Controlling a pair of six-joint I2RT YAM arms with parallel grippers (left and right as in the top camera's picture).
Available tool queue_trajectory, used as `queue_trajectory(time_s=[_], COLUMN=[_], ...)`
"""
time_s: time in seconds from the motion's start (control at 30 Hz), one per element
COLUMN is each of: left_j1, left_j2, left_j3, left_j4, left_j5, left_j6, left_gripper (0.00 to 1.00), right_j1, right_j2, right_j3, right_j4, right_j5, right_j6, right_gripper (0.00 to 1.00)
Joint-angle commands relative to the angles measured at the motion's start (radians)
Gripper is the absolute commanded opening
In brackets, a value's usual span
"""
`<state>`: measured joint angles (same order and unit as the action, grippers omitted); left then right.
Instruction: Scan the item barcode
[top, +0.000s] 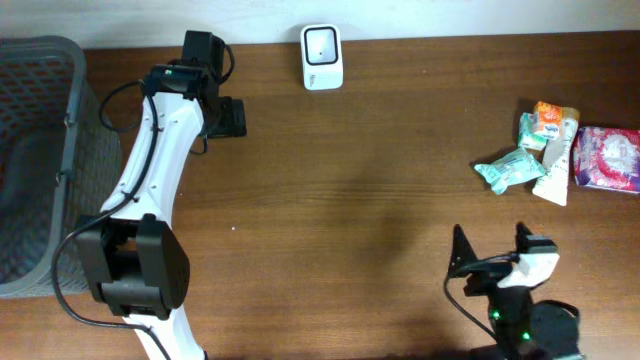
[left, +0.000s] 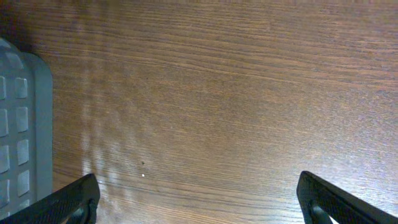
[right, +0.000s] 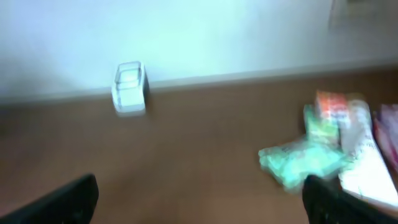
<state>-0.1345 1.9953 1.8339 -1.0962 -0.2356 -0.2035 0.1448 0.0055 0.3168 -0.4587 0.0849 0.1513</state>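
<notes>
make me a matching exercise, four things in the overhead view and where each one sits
Things
1. basket
2. scanner
3. green packet
4. pink packet

Places
a. far right of the overhead view
b. by the back edge of the table, near the middle
c. far left of the overhead view
d. leftmost of the packets at the right

Pairs: 1-c, 2-b, 3-d, 4-a
</notes>
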Motion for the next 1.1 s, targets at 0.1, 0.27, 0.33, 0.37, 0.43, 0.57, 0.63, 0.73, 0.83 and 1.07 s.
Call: queue_trajectory(time_s=[0.1,0.27,0.33,0.37,0.43,0.57,0.63,0.73,0.83,1.07], left_j1=[-0.002,-0.002,-0.002,-0.002,-0.002,-0.002,-0.002,-0.002,-0.002,-0.002], left_j2=[-0.013,-0.013,-0.013,-0.013,-0.013,-0.013,-0.013,-0.013,-0.013,-0.013], left_j3=[-0.001,-0.001,-0.001,-0.001,-0.001,-0.001,-0.001,-0.001,-0.001,-0.001], left_j4=[0.002,0.002,0.002,0.002,0.002,0.002,0.002,0.002,0.002,0.002], left_j5=[0.004,0.004,0.004,0.004,0.005,0.004,0.004,0.005,0.005,0.004], left_j6=[-0.011,-0.012,-0.011,-0.012,-0.012,-0.012,-0.012,-0.012,-0.012,-0.012], left_gripper=[0.99,0.99,0.99,0.99,0.99,0.99,0.99,0.99,0.99,0.99], right_j1=[0.004,0.004,0.004,0.003,0.004,-0.064,-0.083,-0.08,-0.08,-0.08], right_j2=[-0.002,-0.002,-0.002,-0.002,-0.002,-0.002,-0.002,-0.002,-0.002,-0.002], right_j3=[-0.189,-0.311,-0.311,-0.311,-0.311,-0.311,-0.311,-0.311,-0.311,-0.311], right_j4=[0.276,0.52,0.468,0.417,0.386,0.383,0.382,0.375,0.376,0.38], right_j5=[0.002,0.008,0.036,0.043,0.04,0.02,0.021,-0.028,-0.029,-0.029], right_j6=[-0.024,-0.024,-0.024,-0.024,-0.024,-0.024,-0.024,-0.153,-0.17,-0.173], right_gripper=[0.98,0.99,0.99,0.99,0.99,0.99,0.99,0.99,0.98,0.99])
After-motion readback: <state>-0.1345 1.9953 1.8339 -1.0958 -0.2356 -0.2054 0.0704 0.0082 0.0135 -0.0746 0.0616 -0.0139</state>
